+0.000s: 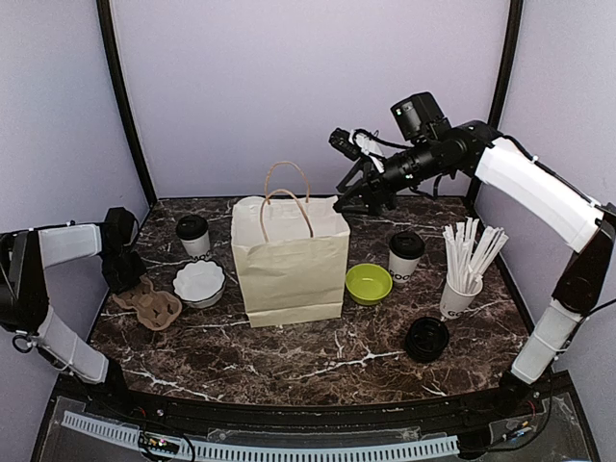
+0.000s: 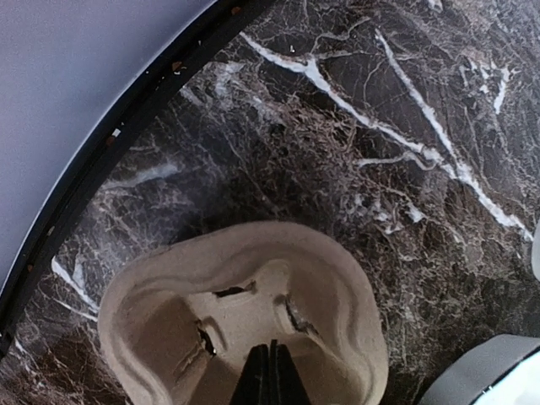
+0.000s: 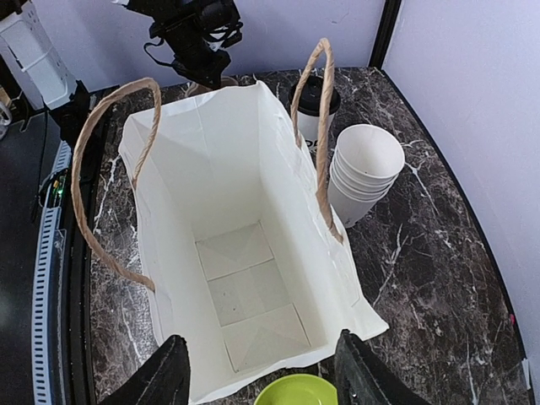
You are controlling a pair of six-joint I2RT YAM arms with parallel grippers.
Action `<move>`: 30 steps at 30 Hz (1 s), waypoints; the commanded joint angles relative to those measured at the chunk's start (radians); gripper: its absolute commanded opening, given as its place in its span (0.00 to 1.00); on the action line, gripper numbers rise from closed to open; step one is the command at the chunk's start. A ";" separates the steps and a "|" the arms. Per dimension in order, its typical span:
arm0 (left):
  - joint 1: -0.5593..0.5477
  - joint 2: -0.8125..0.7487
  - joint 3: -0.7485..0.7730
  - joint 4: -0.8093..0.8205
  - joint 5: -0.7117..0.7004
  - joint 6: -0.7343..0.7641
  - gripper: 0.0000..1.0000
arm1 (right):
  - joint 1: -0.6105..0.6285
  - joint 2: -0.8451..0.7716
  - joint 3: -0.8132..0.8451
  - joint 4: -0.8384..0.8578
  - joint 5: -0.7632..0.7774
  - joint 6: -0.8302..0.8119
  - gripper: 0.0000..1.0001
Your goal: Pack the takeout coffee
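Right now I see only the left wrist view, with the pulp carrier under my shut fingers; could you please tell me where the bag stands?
Observer: The paper bag stands upright mid-table, right of your carrier.
Operator: Is anything inside it?
Observer: No, the right wrist view shows its floor bare.
Operator: Where are the lidded cups?
Observer: One lidded cup sits left of the bag, the other lidded cup right of it, behind the green bowl.
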 commanded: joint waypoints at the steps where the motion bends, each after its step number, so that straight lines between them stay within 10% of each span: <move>1: 0.018 0.067 0.040 0.066 -0.004 0.051 0.00 | -0.007 -0.043 -0.030 0.047 0.011 -0.010 0.59; 20: -0.008 0.334 0.295 0.219 0.405 0.216 0.14 | -0.016 -0.047 -0.093 0.088 0.024 -0.002 0.59; 30: -0.080 0.091 0.289 -0.054 0.099 0.291 0.47 | -0.016 -0.042 -0.084 0.072 0.005 -0.003 0.59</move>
